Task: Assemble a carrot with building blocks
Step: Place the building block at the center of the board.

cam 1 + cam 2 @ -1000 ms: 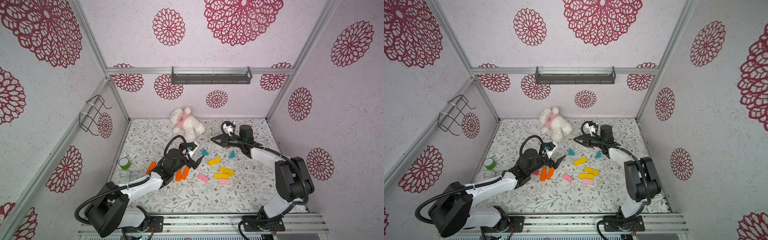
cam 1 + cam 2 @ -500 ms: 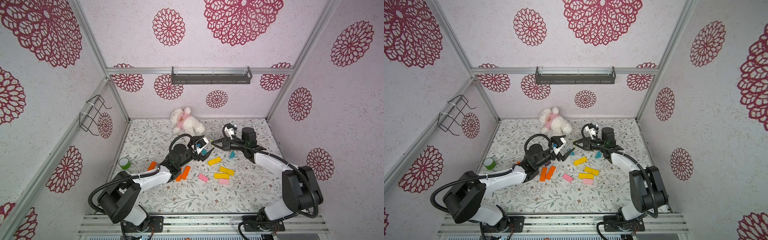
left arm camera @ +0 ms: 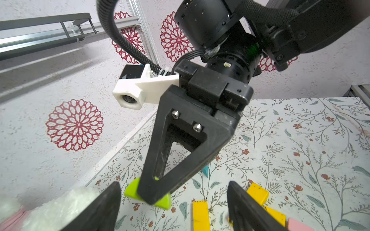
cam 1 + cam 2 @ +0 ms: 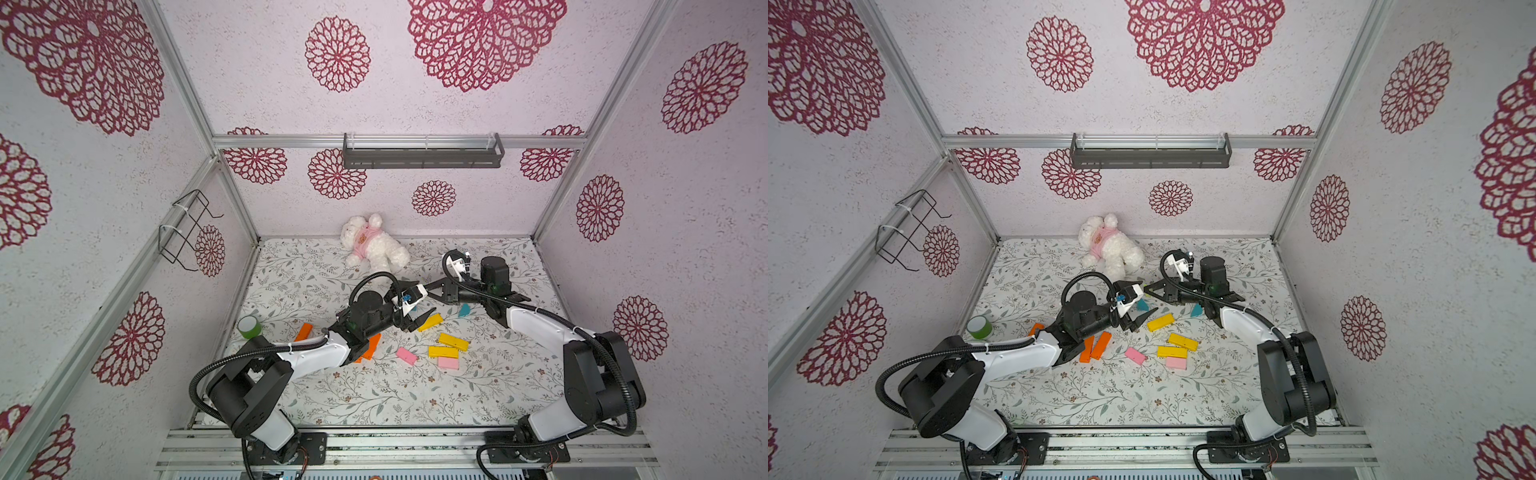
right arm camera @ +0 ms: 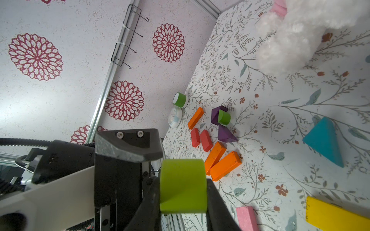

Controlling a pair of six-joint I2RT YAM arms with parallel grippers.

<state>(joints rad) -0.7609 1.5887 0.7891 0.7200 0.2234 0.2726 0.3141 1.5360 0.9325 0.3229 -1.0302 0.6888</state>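
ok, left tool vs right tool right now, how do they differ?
Grip: the right tool is shut on a green block; the left tool is open and holds nothing.
Place: the left tool sits beside a yellow block; the right tool sits close by, on the right.
Shared: both are black with pointed fingers, and their tips are close together mid-table.

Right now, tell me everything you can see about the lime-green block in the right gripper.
The lime-green block is a short, rounded piece, matte painted, wood by the look. The right gripper pinches it between its fingertips, and it sticks out past both finger edges. It seems lifted off the floral table; nothing else touches it.
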